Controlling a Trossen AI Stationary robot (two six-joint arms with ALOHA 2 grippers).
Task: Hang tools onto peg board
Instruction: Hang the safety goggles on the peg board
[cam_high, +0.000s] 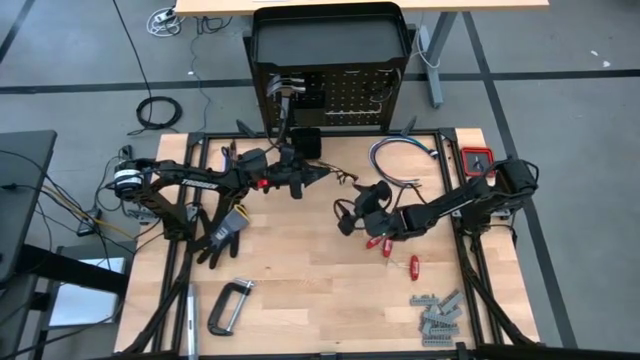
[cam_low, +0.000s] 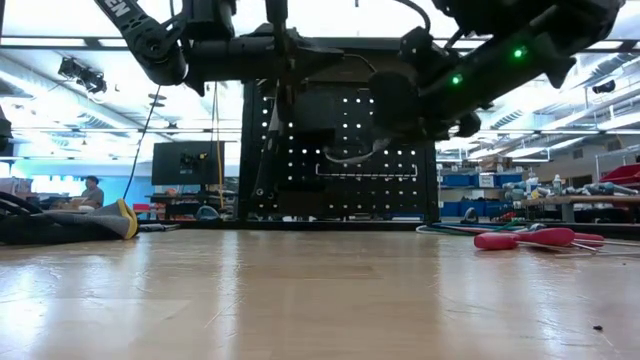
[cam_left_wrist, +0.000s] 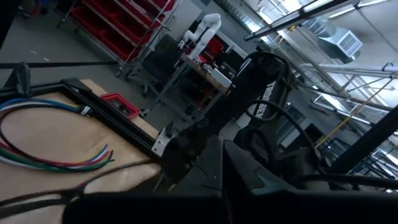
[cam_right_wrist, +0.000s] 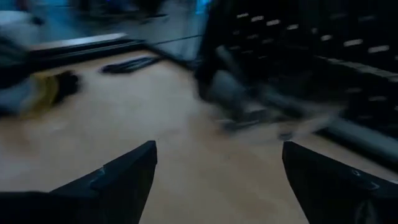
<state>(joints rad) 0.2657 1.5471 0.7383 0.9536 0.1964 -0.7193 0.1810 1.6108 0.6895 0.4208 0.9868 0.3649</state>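
Standing upright at the table's far edge, the black peg board (cam_high: 345, 100) with its grid of holes carries a hammer (cam_high: 283, 92) on its left part, under a black tray (cam_high: 328, 35) whose contents cannot be made out. Red drivers (cam_high: 380, 243) lie on the wood just beside the right gripper (cam_high: 350, 215), its fingers spread and empty. The left gripper (cam_high: 318, 176) is clenched near the board; what it holds is unclear.

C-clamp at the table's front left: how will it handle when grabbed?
The C-clamp lies flat on the table, so it probably won't roll. It looks all metal: likely rigid and heavy for its size. The smooth black frame might slip between narrow fingers.
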